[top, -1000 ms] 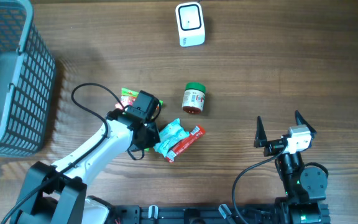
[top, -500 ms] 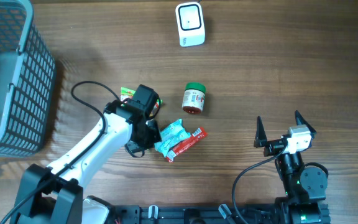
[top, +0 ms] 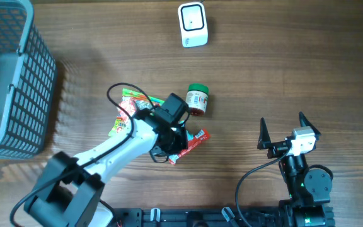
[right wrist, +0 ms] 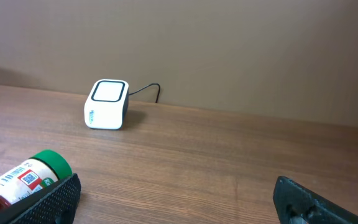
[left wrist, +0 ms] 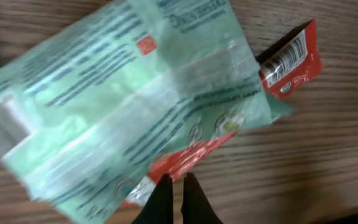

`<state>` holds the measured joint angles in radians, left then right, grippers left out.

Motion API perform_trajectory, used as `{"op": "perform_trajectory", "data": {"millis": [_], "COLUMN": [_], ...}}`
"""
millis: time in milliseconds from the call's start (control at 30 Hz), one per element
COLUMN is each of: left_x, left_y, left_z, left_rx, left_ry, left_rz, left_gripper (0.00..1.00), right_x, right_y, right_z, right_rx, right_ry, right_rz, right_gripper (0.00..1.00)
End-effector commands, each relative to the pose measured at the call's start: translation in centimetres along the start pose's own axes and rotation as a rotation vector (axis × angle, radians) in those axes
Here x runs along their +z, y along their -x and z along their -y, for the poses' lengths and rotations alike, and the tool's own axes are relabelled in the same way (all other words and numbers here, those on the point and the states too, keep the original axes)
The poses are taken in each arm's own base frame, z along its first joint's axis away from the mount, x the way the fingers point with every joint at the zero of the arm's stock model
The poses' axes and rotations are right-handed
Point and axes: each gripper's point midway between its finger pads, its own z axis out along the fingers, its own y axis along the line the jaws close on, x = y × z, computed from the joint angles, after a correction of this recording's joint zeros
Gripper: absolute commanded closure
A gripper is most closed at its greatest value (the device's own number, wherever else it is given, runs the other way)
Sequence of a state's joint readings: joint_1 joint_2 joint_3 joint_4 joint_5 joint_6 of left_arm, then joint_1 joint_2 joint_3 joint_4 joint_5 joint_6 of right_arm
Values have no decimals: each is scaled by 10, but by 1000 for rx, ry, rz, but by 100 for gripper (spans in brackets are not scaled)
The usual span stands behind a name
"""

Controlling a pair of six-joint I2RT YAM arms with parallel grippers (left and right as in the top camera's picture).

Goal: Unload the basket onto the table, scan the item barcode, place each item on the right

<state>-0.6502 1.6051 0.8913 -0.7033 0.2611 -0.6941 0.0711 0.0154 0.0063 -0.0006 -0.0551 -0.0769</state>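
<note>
1. Table [top: 307, 69], wood, bearing everything below.
2. Basket [top: 11, 82], grey mesh, far left corner, well apart from the work.
3. Snack packet [top: 123, 120], green and red, lying flat just left of the left arm.
4. Pale green packet [left wrist: 123, 106], the likely item to scan. It lies at mid-table, directly under the left gripper [left wrist: 178, 182]. Its long axis runs diagonally, and it partly covers item 7.
5. Scanner [top: 193, 24], white, at the far edge, well apart from the packet and beyond the jar.
6. Jar [top: 196, 99], green lid, lying on its side between packet and scanner.
7. Red sachet [left wrist: 291, 59], barcode end showing.
8. Left gripper: fingers pressed together at the packet's near edge. Whether film is pinched cannot be told. It is by far the nearer arm.
9. Right gripper [top: 282, 118]: spread wide, holding nothing, parked well to the right.
</note>
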Motion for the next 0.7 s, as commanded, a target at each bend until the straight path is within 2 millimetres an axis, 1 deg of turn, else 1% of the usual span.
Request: {"op": "perform_trajectory", "data": {"millis": [0, 133, 233, 300, 400, 533, 600, 667], "left_x": [10, 18, 15, 12, 8, 3, -7, -22], "left_y": [11, 24, 44, 57, 72, 81, 82, 82], "left_z": [1, -2, -9, -9, 1, 15, 21, 26], "left_rx": [-21, -17, -14, -15, -10, 27, 43, 51], "left_ry": [15, 40, 87, 88, 43, -3, -12, -6], "left_rz": [24, 74, 171, 227, 285, 317, 311, 308], "left_gripper": [96, 96, 95, 96, 96, 96, 96, 96], "right_x": [0, 0, 0, 0, 0, 0, 0, 0], "right_y": [1, 1, 1, 1, 1, 1, 1, 1], "right_z": [3, 3, 3, 3, 3, 3, 3, 3], "right_rx": [-1, -1, -1, -1, -1, -2, -1, -1], "right_ry": [-16, -16, -16, -16, -16, -16, -16, -16], "right_rz": [4, 4, 4, 4, 4, 4, 4, 4], "right_gripper": [0, 0, 0, 0, 0, 0, 0, 0]}}
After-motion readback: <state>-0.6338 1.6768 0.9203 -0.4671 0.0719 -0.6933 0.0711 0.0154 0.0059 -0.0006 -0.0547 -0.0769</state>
